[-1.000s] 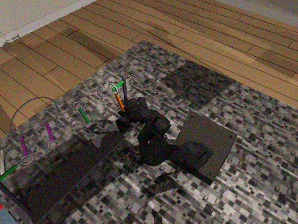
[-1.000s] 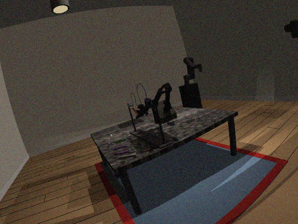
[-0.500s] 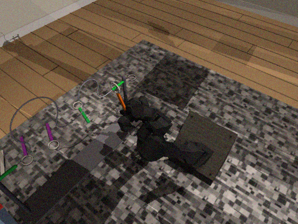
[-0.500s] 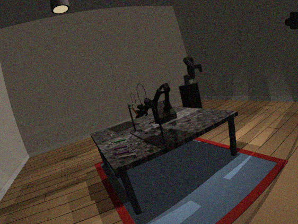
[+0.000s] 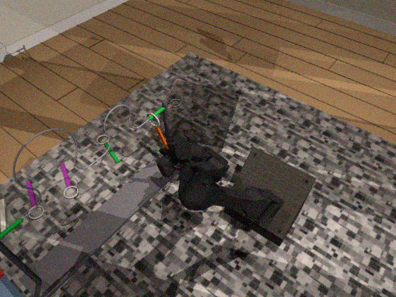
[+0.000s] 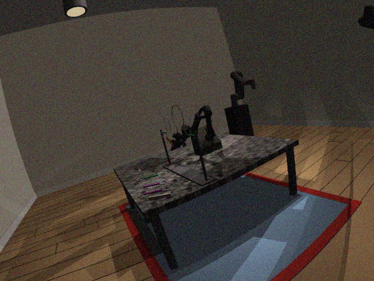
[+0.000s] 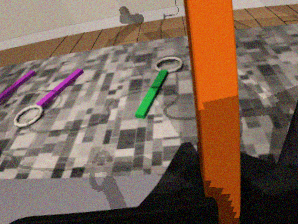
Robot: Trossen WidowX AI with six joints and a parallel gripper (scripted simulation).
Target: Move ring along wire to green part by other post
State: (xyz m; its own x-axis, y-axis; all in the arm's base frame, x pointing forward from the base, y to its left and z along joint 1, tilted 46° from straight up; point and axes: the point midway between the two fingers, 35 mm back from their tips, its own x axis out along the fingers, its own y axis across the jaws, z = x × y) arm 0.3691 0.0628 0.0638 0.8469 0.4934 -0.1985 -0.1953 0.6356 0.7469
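Observation:
The ring (image 5: 158, 122) hangs around the inner end of the green part (image 5: 159, 112) beside the far post (image 5: 166, 123) (image 6: 166, 150), close to where the grey wire (image 5: 75, 141) (image 6: 182, 118) begins. Whether it touches the wire is too small to tell. Its orange handle (image 5: 161, 136) (image 6: 169, 141) (image 7: 215, 75) slopes down to my gripper (image 5: 169, 153) (image 7: 194, 151), which is shut on its lower part. Fingertips are dark and partly hidden. The other green part (image 5: 11, 228) (image 6: 191, 134) joins the near post (image 5: 19, 262) (image 6: 203, 168).
On the table lie a green stick with a ring (image 5: 112, 153) (image 7: 152, 94), two purple sticks with rings (image 5: 65, 175) (image 5: 31, 193), a pale strip (image 5: 3, 215) (image 6: 160, 196) and a loose-looking ring beyond the far post. The grey wire arches in loops between the posts. Another arm (image 6: 239, 86) stands behind the table.

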